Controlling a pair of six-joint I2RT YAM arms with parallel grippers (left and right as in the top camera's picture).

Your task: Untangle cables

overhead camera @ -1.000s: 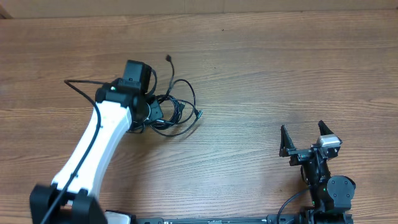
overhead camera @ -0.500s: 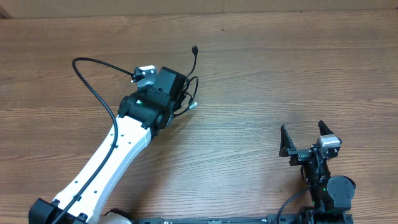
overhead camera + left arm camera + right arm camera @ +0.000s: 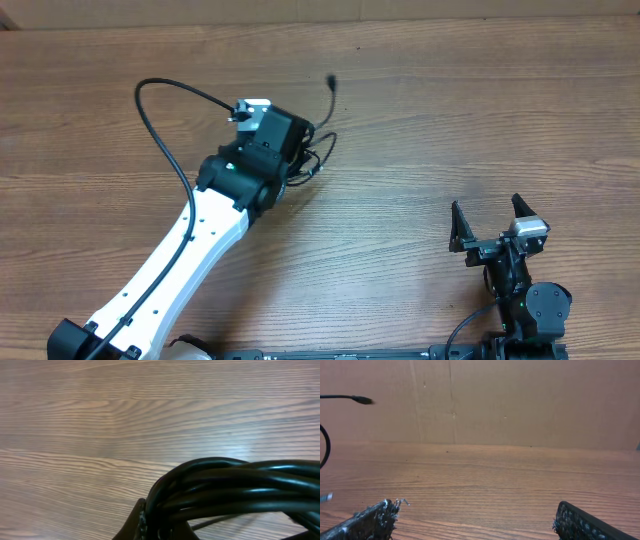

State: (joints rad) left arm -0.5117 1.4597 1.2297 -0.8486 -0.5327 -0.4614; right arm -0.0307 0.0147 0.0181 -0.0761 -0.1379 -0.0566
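Gripping the bundle of black cables [image 3: 312,152], the left fingers [image 3: 134,529] hold it raised off the tabletop [image 3: 450,110], clamped around the strands. One loose plug end [image 3: 331,82] sticks up in the air just beyond the cables. Well apart from the cables, toward the near right, the right fingers [image 3: 457,226] are spread wide and empty.

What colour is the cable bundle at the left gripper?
The cable bundle is black; clearest in left wrist view.
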